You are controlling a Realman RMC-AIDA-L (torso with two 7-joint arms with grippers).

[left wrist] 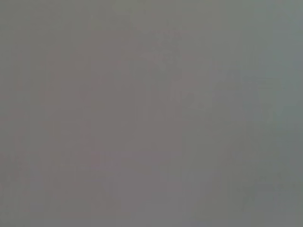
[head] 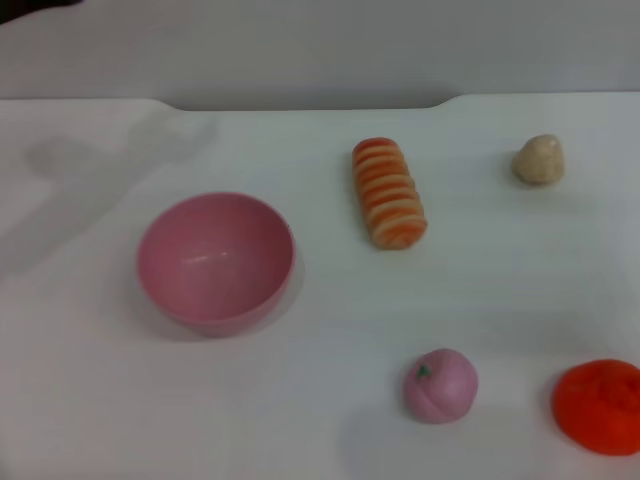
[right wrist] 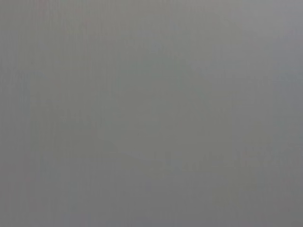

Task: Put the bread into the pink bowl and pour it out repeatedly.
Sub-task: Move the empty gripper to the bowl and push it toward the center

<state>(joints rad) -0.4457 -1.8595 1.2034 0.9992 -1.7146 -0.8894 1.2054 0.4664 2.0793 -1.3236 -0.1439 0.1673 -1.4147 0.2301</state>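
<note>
Neither gripper appears in the head view, and both wrist views show only a flat grey field, so how the jaws stand and how the right arm is posed cannot be told, but the left gripper is well above the table; nothing on the table is held or touched.

On the white table [head: 90, 420] stands one round, smooth pink plastic bowl [head: 215, 262], upright, its glossy inside bare. To the right of it and a little farther back lies one elongated ridged toy bread loaf [head: 388, 192], orange-and-cream striped side up, flat on the tabletop, its length running roughly front to back. The bread is near the bowl but apart from it.

Three other items lie singly. One small beige rounded lump [head: 539, 160] sits well to the right of the bread, toward the back. One small pink peach-like ball with a green stem [head: 441, 385] lies near the front, to the right of the bowl. One bright orange rounded piece [head: 600, 406] sits at the front right, partly cut off by the edge of the view, near the peach-like ball.
</note>
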